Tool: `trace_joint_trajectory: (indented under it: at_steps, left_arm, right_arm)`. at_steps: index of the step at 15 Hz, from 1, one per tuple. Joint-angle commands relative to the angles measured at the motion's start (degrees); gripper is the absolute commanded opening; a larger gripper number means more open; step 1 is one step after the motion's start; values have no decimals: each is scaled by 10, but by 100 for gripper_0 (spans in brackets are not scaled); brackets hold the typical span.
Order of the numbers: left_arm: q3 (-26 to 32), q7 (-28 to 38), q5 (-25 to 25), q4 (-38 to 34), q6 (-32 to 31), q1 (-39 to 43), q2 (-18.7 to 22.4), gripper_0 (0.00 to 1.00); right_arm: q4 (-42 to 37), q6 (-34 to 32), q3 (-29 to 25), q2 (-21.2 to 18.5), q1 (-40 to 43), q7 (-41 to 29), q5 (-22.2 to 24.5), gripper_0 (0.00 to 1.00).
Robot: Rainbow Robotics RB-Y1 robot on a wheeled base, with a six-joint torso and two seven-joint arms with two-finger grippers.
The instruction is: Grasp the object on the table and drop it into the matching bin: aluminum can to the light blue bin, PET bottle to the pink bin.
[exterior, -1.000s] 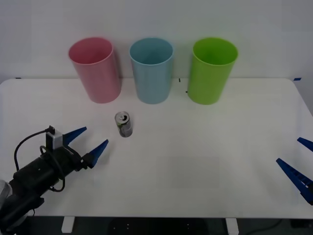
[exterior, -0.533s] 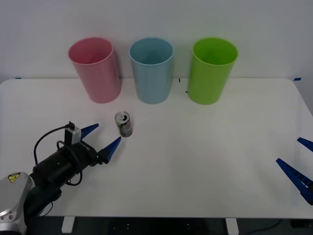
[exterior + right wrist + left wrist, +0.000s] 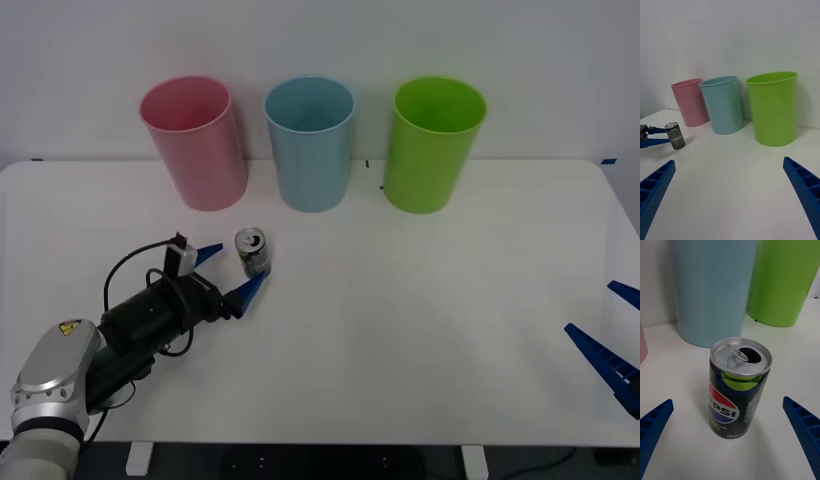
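Can [image 3: 253,253] upright between open left fingers [image 3: 247,290], light blue bin [image 3: 311,144] behind, right fingers [image 3: 600,355] open

light blue bin [image 3: 711,288]: rim cut off by the left wrist view's edge
pink bin [image 3: 643,348]: a sliver at that view's edge
green bin [image 3: 784,281]: rim out of frame there
right pincer [image 3: 612,340]: fingers run off the front view's edge
aluminum can [image 3: 739,388]: small print blurred; base of the far side hidden
bench [image 3: 420,320]: near edge partly behind the left arm
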Motion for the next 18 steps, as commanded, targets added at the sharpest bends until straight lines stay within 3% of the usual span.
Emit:
trace_joint_trajectory:
  at_steps: [1,5,16,17,18]
  left_arm:
    - [-8,-6,-1,38,13,-32,0,100]
    - [-16,-13,-1,77,33,-65,0,100]
    - [-20,-34,1,78,65,-65,-29,100]
    - [-21,-35,2,78,65,-65,-29,55]
    - [-20,-35,2,78,65,-65,-29,22]
  right_arm:
    - [0,0,0,0,0,0,0,100]
    - [0,0,0,0,0,0,0,100]
    - [0,0,0,0,0,0,0,100]
    - [0,0,0,0,0,0,0,100]
    - [0,0,0,0,0,0,0,100]
